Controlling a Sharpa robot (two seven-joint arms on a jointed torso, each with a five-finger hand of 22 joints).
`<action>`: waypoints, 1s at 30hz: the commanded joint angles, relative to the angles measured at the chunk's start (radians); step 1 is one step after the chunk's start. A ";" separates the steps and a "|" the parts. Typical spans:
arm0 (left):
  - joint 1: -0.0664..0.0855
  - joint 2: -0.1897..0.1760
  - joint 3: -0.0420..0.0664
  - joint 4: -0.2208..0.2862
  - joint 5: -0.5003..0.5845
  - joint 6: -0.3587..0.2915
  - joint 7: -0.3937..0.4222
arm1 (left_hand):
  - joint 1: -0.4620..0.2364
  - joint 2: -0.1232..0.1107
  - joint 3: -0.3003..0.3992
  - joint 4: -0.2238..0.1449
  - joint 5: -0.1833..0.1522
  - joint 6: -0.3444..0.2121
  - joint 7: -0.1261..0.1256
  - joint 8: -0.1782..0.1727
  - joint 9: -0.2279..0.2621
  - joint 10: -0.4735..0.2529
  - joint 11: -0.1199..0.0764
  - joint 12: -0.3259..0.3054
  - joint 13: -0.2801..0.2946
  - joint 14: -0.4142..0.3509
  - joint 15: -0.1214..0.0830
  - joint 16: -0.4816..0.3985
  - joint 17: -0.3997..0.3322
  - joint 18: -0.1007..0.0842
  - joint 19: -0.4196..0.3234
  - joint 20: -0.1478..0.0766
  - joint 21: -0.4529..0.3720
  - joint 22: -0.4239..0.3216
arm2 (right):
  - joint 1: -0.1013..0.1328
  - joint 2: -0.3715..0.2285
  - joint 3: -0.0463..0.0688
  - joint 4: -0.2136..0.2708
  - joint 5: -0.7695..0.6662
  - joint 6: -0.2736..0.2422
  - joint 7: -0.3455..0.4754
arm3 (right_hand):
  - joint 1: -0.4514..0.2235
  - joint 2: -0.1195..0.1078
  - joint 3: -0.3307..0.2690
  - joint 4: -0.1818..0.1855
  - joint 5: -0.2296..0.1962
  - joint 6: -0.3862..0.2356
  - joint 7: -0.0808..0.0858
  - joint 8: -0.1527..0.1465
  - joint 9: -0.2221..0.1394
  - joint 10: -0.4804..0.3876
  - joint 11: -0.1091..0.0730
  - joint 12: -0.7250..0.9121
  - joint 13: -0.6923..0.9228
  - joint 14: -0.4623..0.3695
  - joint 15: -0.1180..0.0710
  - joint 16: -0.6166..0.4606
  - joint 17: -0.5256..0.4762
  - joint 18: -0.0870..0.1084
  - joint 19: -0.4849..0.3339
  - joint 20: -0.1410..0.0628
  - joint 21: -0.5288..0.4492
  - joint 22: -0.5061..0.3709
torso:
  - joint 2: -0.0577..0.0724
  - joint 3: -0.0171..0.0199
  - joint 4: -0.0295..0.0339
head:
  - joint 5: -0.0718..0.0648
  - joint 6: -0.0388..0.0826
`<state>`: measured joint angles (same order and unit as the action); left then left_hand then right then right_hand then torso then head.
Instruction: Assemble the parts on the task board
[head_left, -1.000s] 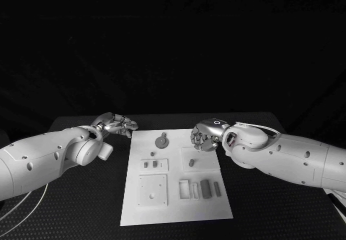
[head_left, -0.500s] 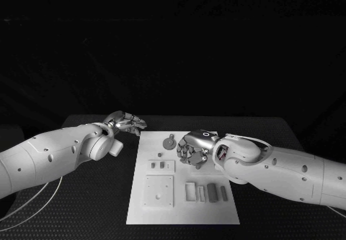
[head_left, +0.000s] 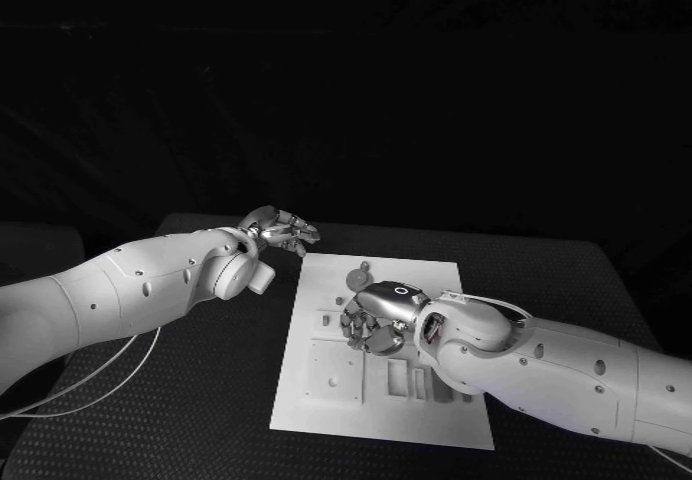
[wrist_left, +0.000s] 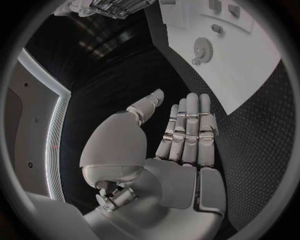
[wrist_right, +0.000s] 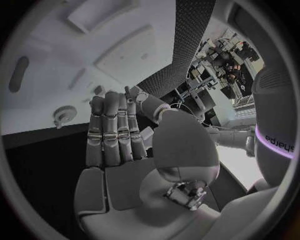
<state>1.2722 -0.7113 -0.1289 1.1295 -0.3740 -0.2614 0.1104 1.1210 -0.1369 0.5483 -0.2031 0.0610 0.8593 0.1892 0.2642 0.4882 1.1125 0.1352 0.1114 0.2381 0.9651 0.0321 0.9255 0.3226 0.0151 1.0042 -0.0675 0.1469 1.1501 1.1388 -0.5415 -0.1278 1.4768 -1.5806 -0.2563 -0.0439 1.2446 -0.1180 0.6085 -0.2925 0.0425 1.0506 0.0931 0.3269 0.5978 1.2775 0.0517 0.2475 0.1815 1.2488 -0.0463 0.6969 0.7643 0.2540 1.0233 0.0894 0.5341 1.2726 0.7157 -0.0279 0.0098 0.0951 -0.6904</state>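
Observation:
The white task board (head_left: 427, 287) lies in the middle of the black table. A grey gear (head_left: 359, 272) sits near its far edge, and small grey pegs (head_left: 418, 383) stand in slots near its left side. My right hand (head_left: 371, 319) hovers over the board's middle, fingers partly closed and most likely holding a small part; the right wrist view shows the hand (wrist_right: 115, 135) with the board (wrist_right: 56, 50) and gear (wrist_right: 62, 114) beyond it. My left hand (head_left: 283, 229) is off the board's far left corner, holding nothing. In the left wrist view its fingers (wrist_left: 187, 132) lie flat beside the board (wrist_left: 247, 75) and gear (wrist_left: 202, 48).
A square white plate with holes (head_left: 333, 376) sits on the board's near left part. An oblong grey part (wrist_right: 19, 74) lies on the board. A white cable (head_left: 87, 392) runs over the table under my left arm. Black mat surrounds the board.
The camera has shifted. My right hand has moved from the board's right edge to above its middle. My left hand stays by the far left corner.

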 joint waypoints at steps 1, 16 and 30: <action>0.001 0.004 0.001 0.000 -0.007 -0.013 0.021 | -0.006 0.002 -0.002 0.004 -0.001 -0.006 -0.002 0.005 -0.001 -0.004 -0.001 0.005 -0.001 0.006 0.000 -0.004 0.002 0.006 0.009 0.001 -0.006 -0.001 | -0.010 0.009 0.000 -0.008 -0.036 0.009 0.011 | 0.001 0.010 -0.003 -0.002 0.005 -0.001 0.006 0.003 0.002 0.001 0.002 -0.006 0.002 -0.002 -0.005 -0.003 0.001 0.008 0.002 0.001 -0.005 0.001 | 0.000 0.0001 -0.0002 | 0.020 -0.009; 0.001 0.003 0.001 0.005 -0.006 -0.008 0.021 | -0.006 0.003 -0.002 0.005 -0.001 -0.006 -0.002 0.006 -0.001 -0.004 -0.001 0.006 -0.001 0.006 0.000 -0.005 0.003 0.006 0.009 0.001 -0.008 -0.002 | -0.038 0.035 -0.012 -0.039 -0.084 0.005 0.004 | 0.000 0.010 -0.003 -0.002 0.005 -0.001 0.006 0.004 0.003 0.002 0.002 -0.006 0.003 -0.001 -0.005 -0.004 0.002 0.008 0.003 0.001 -0.006 0.002 | 0.000 0.0008 -0.0007 | 0.042 -0.031; 0.002 0.000 0.001 0.011 -0.006 -0.009 0.019 | -0.006 0.002 -0.003 0.006 -0.001 -0.006 -0.002 0.007 -0.001 -0.004 -0.001 0.007 -0.002 0.006 0.000 -0.006 0.004 0.006 0.010 0.001 -0.009 -0.002 | -0.044 0.042 -0.025 -0.067 -0.092 0.006 0.003 | 0.000 0.010 -0.003 -0.002 0.005 -0.002 0.006 0.004 0.005 0.002 0.002 -0.007 0.005 -0.001 -0.005 -0.004 0.002 0.008 0.003 0.001 -0.006 0.002 | -0.001 0.0000 -0.0010 | 0.038 -0.036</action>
<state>1.2722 -0.7124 -0.1289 1.1370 -0.3760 -0.2671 0.1176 1.1210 -0.1368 0.5457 -0.2004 0.0610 0.8593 0.1892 0.2642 0.4883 1.1123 0.1348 0.1114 0.2373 0.9651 0.0322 0.9255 0.3253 0.0151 1.0077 -0.0639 0.1429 1.1495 1.0958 -0.5022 -0.1528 1.4118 -1.6573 -0.2560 -0.0443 1.2437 -0.1172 0.6085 -0.2925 0.0425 1.0505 0.0932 0.3240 0.6017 1.2775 0.0517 0.2437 0.1857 1.2487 -0.0430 0.6969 0.7651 0.2531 1.0232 0.0895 0.5340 1.2734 0.7158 -0.0286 0.0091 0.1339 -0.7251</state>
